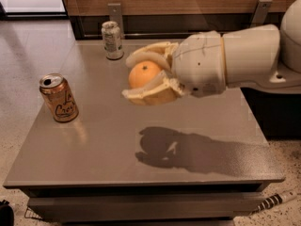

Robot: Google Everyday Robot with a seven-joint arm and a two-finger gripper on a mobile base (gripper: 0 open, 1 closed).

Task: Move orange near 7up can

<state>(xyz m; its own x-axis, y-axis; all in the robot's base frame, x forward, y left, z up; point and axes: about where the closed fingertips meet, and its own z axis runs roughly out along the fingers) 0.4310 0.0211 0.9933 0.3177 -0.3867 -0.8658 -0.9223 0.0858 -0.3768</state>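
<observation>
gripper (130, 77) above table (94, 140) clasping orange (143, 74), dimple seemingly up, 7up can (112, 40) upright

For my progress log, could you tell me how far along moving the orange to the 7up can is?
Done: the gripper is shut on the orange, lifted clear of the table, with its shadow below. In hand: it hangs in the air, short of the 7up can. Left: set it down by the can and release.
</observation>
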